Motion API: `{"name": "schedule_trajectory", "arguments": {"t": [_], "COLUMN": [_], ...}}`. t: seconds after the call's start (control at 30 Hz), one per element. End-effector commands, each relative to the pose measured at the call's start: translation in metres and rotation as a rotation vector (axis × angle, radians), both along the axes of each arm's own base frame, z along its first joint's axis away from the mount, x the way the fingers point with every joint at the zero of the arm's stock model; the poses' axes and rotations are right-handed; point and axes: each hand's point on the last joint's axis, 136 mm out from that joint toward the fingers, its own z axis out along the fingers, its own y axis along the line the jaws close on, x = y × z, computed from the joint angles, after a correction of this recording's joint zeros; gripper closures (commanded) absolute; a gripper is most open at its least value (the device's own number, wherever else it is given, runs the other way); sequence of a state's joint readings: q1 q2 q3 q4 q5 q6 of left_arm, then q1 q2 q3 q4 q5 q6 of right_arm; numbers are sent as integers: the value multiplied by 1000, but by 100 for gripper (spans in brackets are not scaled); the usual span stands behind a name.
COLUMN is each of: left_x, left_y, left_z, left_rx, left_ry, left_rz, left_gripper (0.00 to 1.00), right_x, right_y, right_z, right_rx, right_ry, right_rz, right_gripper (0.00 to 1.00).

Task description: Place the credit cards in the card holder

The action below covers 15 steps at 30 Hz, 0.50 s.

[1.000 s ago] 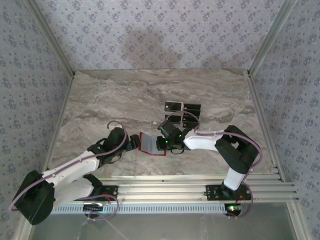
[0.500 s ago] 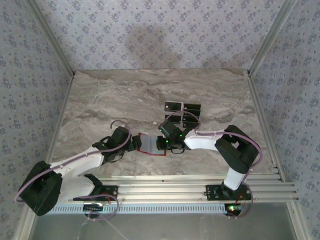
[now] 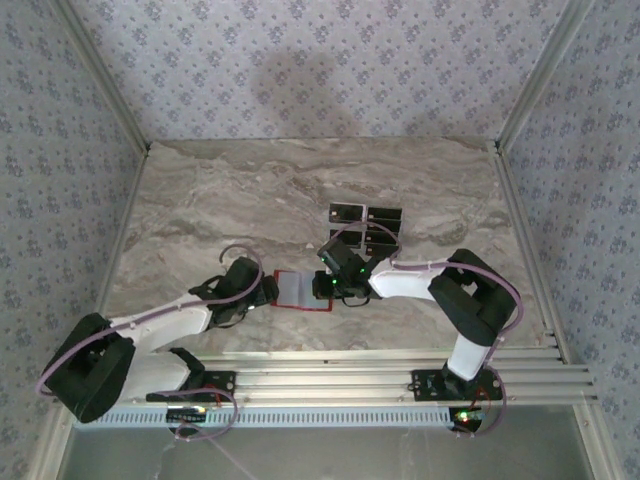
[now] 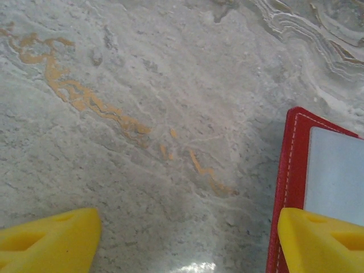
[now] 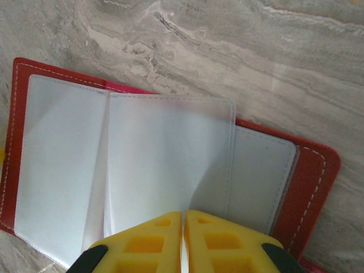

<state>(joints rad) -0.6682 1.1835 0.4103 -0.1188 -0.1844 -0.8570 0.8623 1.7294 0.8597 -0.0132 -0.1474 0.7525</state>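
1. Top view: the flat red leather-like card holder (image 3: 303, 291) lies open on the grey marble-patterned table (image 3: 220, 200), near the front edge and between the two arms. The left fingers (image 3: 270, 290) are at its left edge, the right fingers (image 3: 328, 287) at its right edge.
2. Top view also takes in the small dark rectangular credit cards (image 3: 366, 226), grouped flat on the table just behind the right arm's wrist and apart from the card holder.
3. Left wrist view: close on the table (image 4: 142, 85), which has an orange vein. The holder's stitched red border (image 4: 290, 170) and a pale window pane sit at the right.
4. Left fingers (image 4: 321, 239): spread wide. One yellow tip is over bare table, the other over the holder's border. Nothing is held between them.
5. Right wrist view: the holder's inside (image 5: 313, 176) shows pale pockets and a frosted plastic leaf (image 5: 170, 153) standing up from the spine.
6. Right fingers (image 5: 159, 239): pressed almost together, a thin slit apart. The leaf's lower edge runs into that slit and looks pinched.
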Motion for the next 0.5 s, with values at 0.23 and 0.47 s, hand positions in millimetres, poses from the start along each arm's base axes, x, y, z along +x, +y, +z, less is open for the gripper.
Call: {"name": "schedule_trajectory", "arguments": {"t": [0.23,0.47], "left_x": [-1,0], "left_y": [-27,-45], "left_z": [-13,10], "left_rx": [-108,-200], "left_ry": [23,-16], "left_rz": [-81,-121], "left_gripper": [17,17], "right_x": [-13,-14], "right_y": [-22,-22], "right_z": [-38,-40], "right_rx": [-107,-110], "right_ry": [91,99], "right_rz": [-15,-8], "right_gripper": [86,86]}}
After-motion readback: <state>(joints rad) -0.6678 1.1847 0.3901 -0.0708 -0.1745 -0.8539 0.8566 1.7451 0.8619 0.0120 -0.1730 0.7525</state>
